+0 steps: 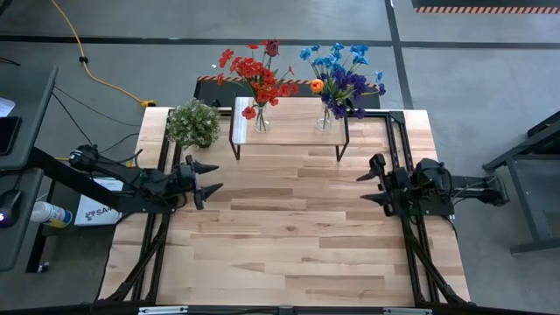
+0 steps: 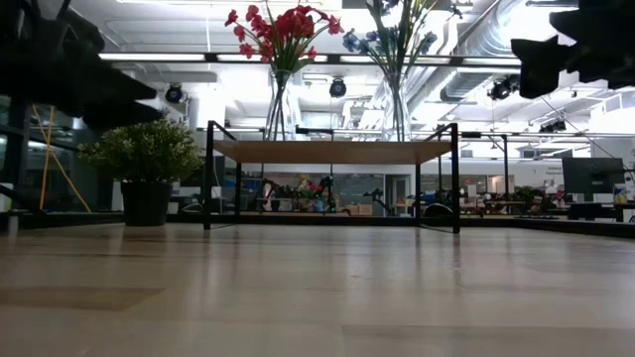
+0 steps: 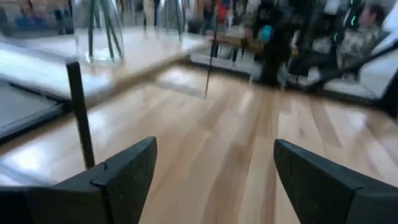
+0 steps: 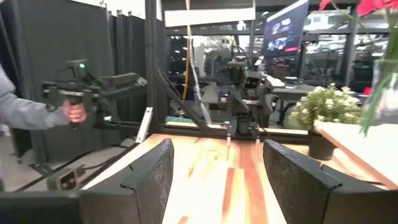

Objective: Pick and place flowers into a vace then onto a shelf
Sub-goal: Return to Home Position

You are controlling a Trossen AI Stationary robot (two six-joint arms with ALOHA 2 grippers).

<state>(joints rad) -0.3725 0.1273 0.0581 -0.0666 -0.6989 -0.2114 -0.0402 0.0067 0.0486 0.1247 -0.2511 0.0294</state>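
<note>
The shelf (image 1: 289, 122) stands at the table's far edge, a wooden plank on black legs. Two glass vases rest on its top. The left vase (image 1: 262, 118) holds red flowers (image 1: 258, 74) with a dark red tulip. The right vase (image 1: 325, 118) holds blue and purple flowers (image 1: 343, 74) and an orange tulip (image 1: 316, 86). In the low view the shelf (image 2: 332, 151) carries both vases. My left gripper (image 1: 208, 179) hovers open over the table's left side, and my right gripper (image 1: 367, 187) hovers open over the right side. Neither touches anything.
A bushy pale-green potted plant (image 1: 193, 123) stands on the table left of the shelf. Bare wood lies between the two grippers and toward the near edge. In the right wrist view a person's hand (image 4: 74, 112) holds a device beyond the table.
</note>
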